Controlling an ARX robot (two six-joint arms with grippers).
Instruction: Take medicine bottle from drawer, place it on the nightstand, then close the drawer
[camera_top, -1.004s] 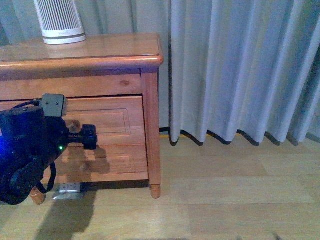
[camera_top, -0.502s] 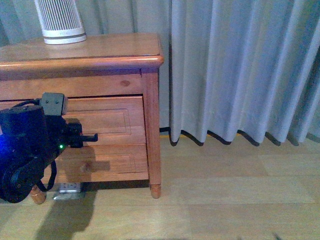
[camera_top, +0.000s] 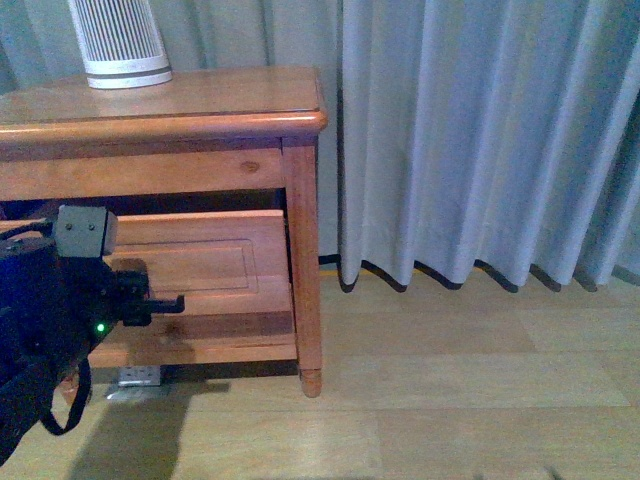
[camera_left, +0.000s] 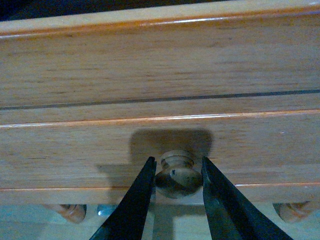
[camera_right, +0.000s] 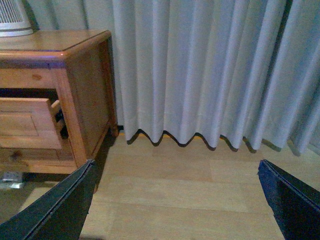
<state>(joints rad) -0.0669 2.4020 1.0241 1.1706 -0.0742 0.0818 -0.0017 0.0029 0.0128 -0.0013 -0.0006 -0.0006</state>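
The honey-brown nightstand (camera_top: 200, 112) stands at the left of the front view. Its upper drawer (camera_top: 205, 258) is pulled partly out, with a dark gap above its front panel. My left gripper (camera_top: 176, 301) is at that panel, and the arm hides the knob in this view. In the left wrist view the two black fingers (camera_left: 137, 200) are shut on the round knob (camera_left: 177, 174) of the drawer (camera_left: 160, 135). My right gripper (camera_right: 176, 165) hangs open over bare floor, right of the nightstand (camera_right: 85, 90), with the drawer (camera_right: 25, 122) jutting out. The medicine bottle is out of view.
A white ribbed device (camera_top: 118, 42) stands on the nightstand's top at the back left. Grey curtains (camera_top: 480, 140) hang to the floor on the right. The lower drawer (camera_top: 225, 338) is closed. A small metal piece (camera_top: 140, 376) lies under the nightstand. Wooden floor (camera_top: 450, 400) spreads to the right.
The left arm has drawn back toward the camera with the knob held, and the upper drawer has slid out, opening a dark gap under the top rail.
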